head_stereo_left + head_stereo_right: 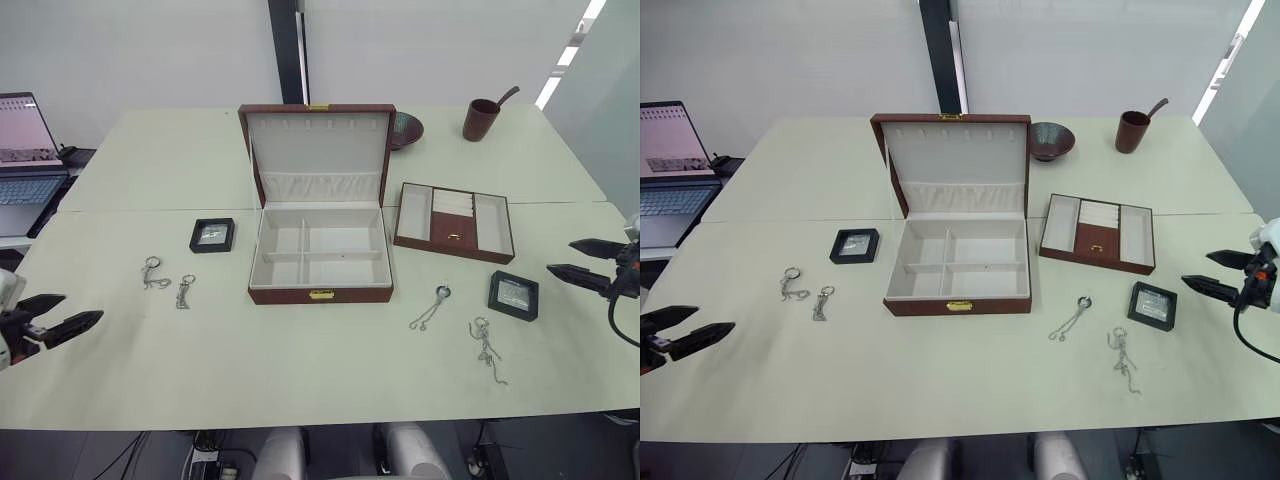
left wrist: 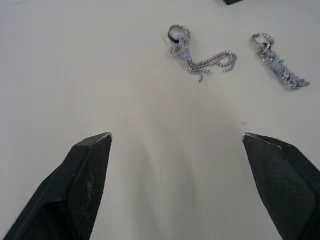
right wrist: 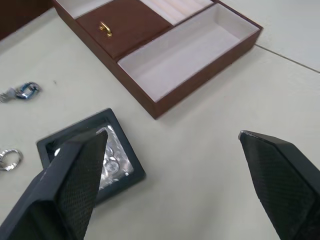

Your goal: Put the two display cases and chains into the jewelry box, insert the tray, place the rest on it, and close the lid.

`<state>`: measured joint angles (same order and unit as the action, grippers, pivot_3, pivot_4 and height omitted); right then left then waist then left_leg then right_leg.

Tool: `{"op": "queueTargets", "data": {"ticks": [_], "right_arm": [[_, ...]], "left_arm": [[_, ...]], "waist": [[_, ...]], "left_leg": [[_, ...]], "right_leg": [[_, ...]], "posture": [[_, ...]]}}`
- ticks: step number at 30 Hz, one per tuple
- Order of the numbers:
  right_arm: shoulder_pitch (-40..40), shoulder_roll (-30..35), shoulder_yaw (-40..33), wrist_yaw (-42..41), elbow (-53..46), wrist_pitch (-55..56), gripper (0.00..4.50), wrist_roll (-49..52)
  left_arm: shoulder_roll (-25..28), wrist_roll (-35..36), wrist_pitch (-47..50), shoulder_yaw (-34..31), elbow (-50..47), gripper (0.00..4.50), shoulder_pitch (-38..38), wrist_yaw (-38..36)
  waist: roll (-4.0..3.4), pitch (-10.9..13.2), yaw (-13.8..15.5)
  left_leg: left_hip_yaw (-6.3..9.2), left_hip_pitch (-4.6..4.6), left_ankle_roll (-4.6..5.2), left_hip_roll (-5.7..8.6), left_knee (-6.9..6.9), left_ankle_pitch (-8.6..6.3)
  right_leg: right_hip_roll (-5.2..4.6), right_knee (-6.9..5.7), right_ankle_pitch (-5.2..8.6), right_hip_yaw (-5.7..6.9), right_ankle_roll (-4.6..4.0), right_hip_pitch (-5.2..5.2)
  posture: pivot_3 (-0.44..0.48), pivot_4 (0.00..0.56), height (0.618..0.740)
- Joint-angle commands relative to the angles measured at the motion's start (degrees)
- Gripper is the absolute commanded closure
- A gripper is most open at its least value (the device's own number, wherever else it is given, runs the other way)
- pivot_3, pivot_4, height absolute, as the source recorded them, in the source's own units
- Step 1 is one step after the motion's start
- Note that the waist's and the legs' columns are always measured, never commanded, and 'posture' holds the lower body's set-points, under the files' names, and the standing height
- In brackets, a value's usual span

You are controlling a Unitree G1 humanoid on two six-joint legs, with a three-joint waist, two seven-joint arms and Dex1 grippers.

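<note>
The brown jewelry box [image 1: 320, 294] stands open at the table's centre, its lid [image 1: 318, 150] upright and its white compartments bare. The tray [image 1: 450, 250] lies to its right. One black display case [image 1: 212, 235] sits left of the box, another [image 1: 513, 295] to the right, also seen as the display case [image 3: 120, 160] in the right wrist view. Two chains [image 1: 153, 274] [image 1: 185, 291] lie on the left, two more [image 1: 432, 307] [image 1: 487, 348] on the right. My left gripper [image 1: 80, 308] hovers open near the left chains [image 2: 200, 57]. My right gripper [image 1: 560, 256] is open beside the right case.
A laptop [image 1: 25, 150] sits at the far left edge. A dark bowl [image 1: 405, 128] and a brown cup [image 1: 482, 118] with a spoon stand behind the box. A seam [image 1: 150, 210] runs across the table.
</note>
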<state>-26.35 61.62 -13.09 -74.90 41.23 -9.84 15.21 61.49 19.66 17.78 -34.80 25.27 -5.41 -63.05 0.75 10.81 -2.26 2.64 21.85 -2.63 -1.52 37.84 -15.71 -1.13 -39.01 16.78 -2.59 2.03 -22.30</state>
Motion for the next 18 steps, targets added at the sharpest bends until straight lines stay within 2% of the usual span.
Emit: {"op": "queueTargets", "data": {"ticks": [1,8,18], "right_arm": [[-2.66,2.99,0.31,-0.77,4.86,4.59,0.00,-2.32],[-3.98,3.44,1.43,-0.51,10.79,8.69,0.00,-4.74],[-4.10,2.68,1.41,0.44,11.53,9.14,0.00,-5.13]], "left_arm": [[1.84,-0.73,-2.57,-2.62,2.63,0.01,-0.96,0.20],[1.54,-2.15,-5.86,-3.00,5.70,0.01,-1.28,3.46],[1.21,-1.34,-5.78,-2.97,4.85,0.01,-1.31,4.76]], "waist": [[0.00,0.00,-0.11],[0.00,0.00,-0.24],[0.00,0.00,-0.35]], "left_leg": [[0.01,0.00,0.00,-0.02,0.00,0.00],[0.00,0.00,0.00,-0.02,0.01,0.00],[0.00,0.00,0.00,-0.02,0.01,0.00]], "right_leg": [[0.00,0.00,0.00,0.01,0.00,0.00],[-0.01,0.00,0.00,0.00,0.00,0.01],[-0.02,-0.02,0.00,0.00,0.00,0.01]], "posture": [[0.000,0.150,0.740],[0.000,0.150,0.740],[0.000,0.150,0.740]]}}
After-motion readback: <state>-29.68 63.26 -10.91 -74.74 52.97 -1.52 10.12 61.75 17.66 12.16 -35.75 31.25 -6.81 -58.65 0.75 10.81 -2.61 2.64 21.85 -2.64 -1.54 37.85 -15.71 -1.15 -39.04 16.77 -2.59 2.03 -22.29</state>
